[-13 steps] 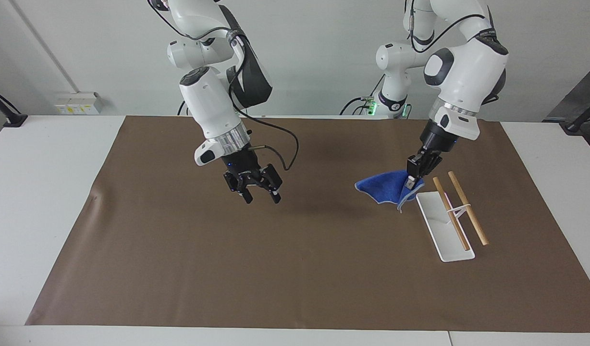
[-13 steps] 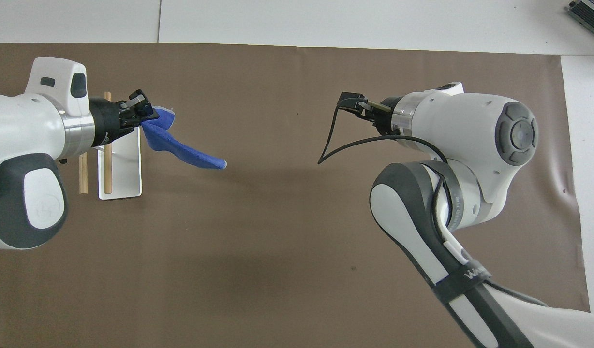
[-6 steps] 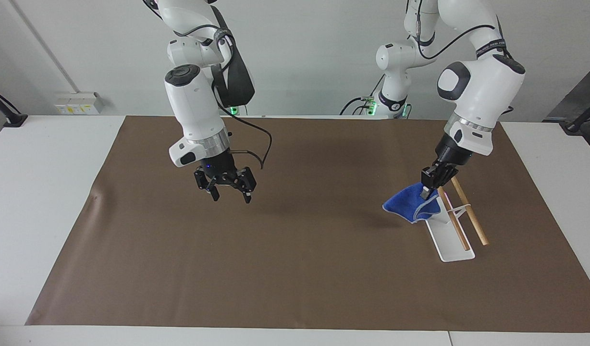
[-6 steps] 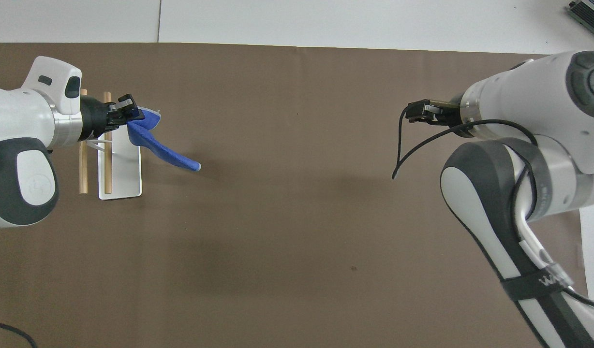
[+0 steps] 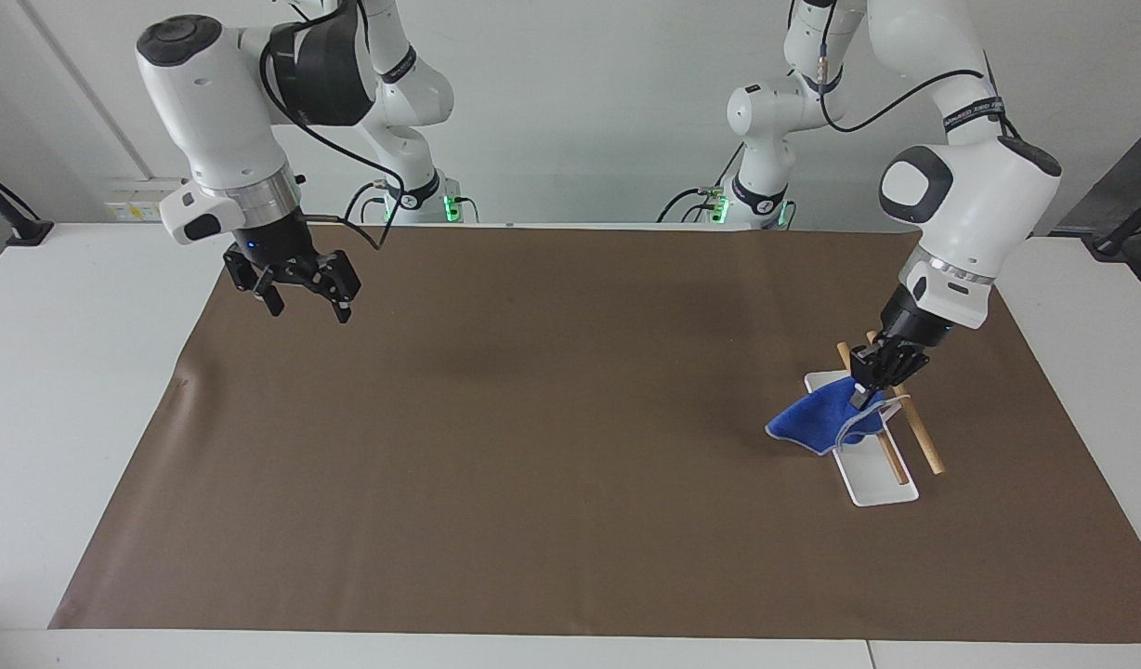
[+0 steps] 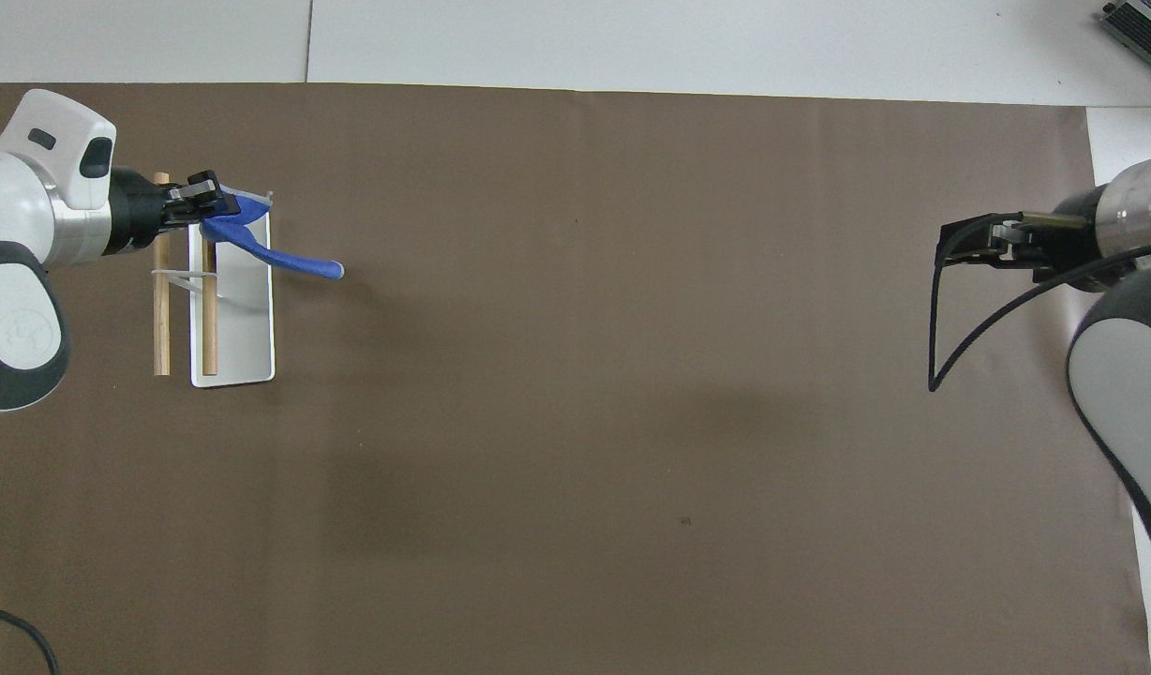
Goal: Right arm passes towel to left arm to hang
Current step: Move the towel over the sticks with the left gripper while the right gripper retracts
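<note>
Two arms have shifted over the last second. The left gripper (image 5: 866,395), clamped on a corner of the towel (image 5: 817,423), has carried the cloth from the bare mat beside the rack to a spot over the white tray (image 5: 882,488); seen from the facing camera the towel hung at about nine o'clock of the tray's robot-side end, and now it drapes over that end, its loose part trailing off the tray's edge toward the middle of the table. In the overhead view the blue strip (image 6: 276,255) runs toward four o'clock from the fingers. The two wooden rods (image 5: 914,432) lie where they were, one partly hidden by the cloth.

The right gripper (image 5: 303,302) has drawn away from the table's middle, going toward ten o'clock in the facing view, and hangs with jaws spread and nothing in them over the mat's corner at its own end.

A brown mat (image 5: 533,465) covers most of the white table (image 5: 78,372). A pale wall stands at the robots' end, with a socket strip (image 5: 148,198).
</note>
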Controlling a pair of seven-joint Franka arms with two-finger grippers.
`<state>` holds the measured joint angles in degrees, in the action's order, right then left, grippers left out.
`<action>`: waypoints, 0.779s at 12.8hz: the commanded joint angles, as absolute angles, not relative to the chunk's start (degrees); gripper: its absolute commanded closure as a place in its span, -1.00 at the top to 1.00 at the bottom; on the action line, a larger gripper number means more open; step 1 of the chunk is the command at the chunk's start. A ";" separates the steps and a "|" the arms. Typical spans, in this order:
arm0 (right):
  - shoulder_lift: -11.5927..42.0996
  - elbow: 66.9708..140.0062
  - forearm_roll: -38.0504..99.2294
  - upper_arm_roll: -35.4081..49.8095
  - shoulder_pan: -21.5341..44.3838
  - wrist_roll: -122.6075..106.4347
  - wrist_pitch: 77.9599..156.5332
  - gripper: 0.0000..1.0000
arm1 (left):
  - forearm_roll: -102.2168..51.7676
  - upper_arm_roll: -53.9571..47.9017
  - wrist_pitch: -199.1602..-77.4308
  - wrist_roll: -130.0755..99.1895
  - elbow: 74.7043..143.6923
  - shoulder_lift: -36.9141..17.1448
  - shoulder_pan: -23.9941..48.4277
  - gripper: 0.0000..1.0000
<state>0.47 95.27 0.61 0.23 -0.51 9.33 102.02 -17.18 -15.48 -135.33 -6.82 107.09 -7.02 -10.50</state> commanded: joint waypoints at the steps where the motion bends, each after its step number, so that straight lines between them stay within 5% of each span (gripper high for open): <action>1: -0.70 91.69 -0.09 -2.71 -0.97 4.24 95.21 1.00 | -16.79 -15.03 -133.68 -4.04 104.24 -8.61 -10.90 -1.00; 3: -0.70 88.16 0.26 -6.23 -0.44 0.63 89.41 1.00 | -16.44 -15.12 -133.25 -3.87 102.75 -9.31 -10.90 -1.00; 10: -3.59 92.98 -0.26 -6.24 0.44 2.37 88.24 1.00 | -9.23 -15.47 -130.35 3.85 96.86 -11.77 -10.20 -1.00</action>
<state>-1.64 90.17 0.60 -6.49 0.38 1.62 88.44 -10.79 -15.48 -133.02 1.55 100.32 -9.87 -10.73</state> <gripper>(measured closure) 0.000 0.978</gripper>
